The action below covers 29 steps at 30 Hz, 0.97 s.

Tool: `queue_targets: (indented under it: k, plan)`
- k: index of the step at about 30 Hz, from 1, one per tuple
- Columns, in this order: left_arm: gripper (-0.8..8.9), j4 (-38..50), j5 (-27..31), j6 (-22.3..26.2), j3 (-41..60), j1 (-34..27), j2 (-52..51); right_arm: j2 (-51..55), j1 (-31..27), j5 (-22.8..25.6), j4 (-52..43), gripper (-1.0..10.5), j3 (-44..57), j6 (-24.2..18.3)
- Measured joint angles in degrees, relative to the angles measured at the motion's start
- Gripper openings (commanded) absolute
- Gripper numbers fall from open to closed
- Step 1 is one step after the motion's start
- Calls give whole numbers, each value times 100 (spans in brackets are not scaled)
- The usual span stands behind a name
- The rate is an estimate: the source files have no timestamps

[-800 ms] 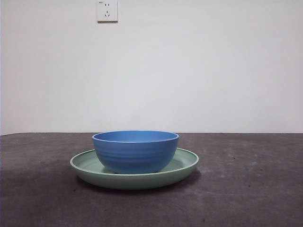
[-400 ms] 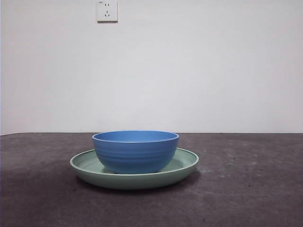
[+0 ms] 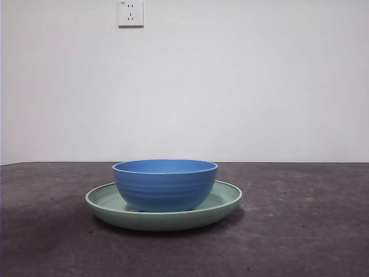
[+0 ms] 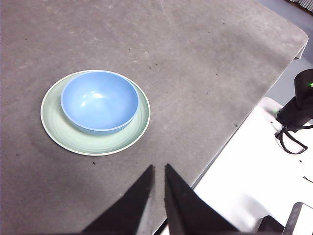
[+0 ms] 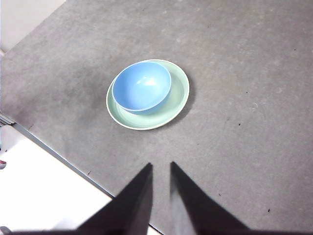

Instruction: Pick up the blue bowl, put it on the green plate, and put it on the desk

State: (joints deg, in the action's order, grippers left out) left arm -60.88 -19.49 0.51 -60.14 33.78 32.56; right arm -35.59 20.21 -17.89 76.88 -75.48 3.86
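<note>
The blue bowl [image 3: 165, 186] stands upright and empty on the green plate [image 3: 226, 201], which lies on the desk [image 3: 300, 231]. In the left wrist view the bowl [image 4: 99, 100] sits a little off the middle of the plate [image 4: 55, 125]. The right wrist view shows the same bowl [image 5: 142, 86] on the plate [image 5: 179, 94]. My left gripper [image 4: 159, 168] is high above the desk, well away from the bowl, shut and empty. My right gripper [image 5: 161, 165] is also high and well away, shut and empty. Neither arm shows in the front view.
The desk's edge runs close below both grippers, with a white surface [image 4: 254, 166] beyond it. Black gear with cables [image 4: 298, 112] stands on that surface. A wall socket [image 3: 130, 12] is on the white back wall.
</note>
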Motion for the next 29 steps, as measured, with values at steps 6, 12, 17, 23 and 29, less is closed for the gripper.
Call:
queue_targets:
  k: [6,12,17,23,29]
  plan:
    - [27,0,0,0,0,0,0,0,0,0,0,39,0,0]
    - [27,74,0,0,26,0,-2,0,0,0,0,39,0,0]
    - [27,155,-2,0,234,-210,-57,0,0,0,0,39,0,0]
    - [27,901,-2,13,1211,-1071,-588,0,0,0,0,39,0,0]
    - [27,2835,-2,142,3128,-2243,-1515,0,0,0,0,39,0,0]
